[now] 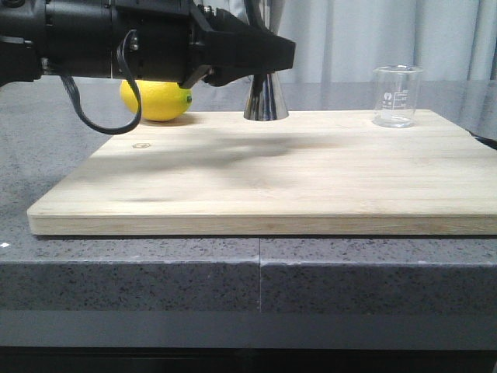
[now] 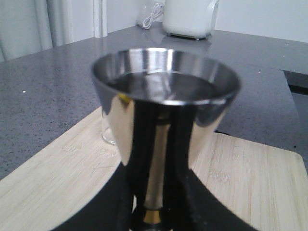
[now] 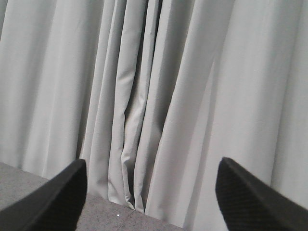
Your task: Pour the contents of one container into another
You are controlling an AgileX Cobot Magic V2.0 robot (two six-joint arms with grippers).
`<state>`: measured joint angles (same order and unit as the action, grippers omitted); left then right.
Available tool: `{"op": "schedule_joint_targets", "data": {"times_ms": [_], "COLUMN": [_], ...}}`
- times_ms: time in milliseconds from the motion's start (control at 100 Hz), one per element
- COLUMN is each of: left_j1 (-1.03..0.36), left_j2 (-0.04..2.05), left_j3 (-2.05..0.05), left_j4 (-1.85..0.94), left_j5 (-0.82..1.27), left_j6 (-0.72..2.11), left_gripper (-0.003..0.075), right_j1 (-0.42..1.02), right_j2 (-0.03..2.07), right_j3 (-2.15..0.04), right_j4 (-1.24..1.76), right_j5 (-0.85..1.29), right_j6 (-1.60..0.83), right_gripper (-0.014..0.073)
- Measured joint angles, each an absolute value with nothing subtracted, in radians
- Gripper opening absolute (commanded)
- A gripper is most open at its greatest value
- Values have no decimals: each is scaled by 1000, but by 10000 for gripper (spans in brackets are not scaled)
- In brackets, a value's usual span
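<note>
My left gripper (image 1: 268, 58) pinches the steel jigger (image 1: 266, 99) just above the wooden board (image 1: 264, 175); my right gripper (image 3: 151, 192) is spread; the glass beaker (image 1: 397, 95) stands apart.

White marks on the beaker (image 1: 397, 95) are unreadable.

We see a mirror-polished steel jigger (image 1: 265, 99), a clear glass beaker (image 1: 397, 95), a pale matt wooden board (image 1: 279, 179) and speckled stone counter (image 1: 155, 280).

one jigger (image 1: 265, 99), one beaker (image 1: 397, 95), one lemon (image 1: 158, 100)
</note>
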<state>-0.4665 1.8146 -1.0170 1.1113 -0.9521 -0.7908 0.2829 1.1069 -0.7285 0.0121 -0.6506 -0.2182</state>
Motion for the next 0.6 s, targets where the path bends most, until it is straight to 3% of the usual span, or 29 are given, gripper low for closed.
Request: {"op": "schedule_joint_targets", "data": {"times_ms": [600], "left_j1": [-435], "left_j2": [1850], "left_j3": [-1019], "left_j4": [1108], "left_j5": [-974], "left_j6": [-754], "left_gripper": [-21], "right_j1": [283], "right_j2": [1107], "right_j3": [-728], "right_j4": [12], "right_j5": [-648], "right_j6": [-218], "right_gripper": [505]}}
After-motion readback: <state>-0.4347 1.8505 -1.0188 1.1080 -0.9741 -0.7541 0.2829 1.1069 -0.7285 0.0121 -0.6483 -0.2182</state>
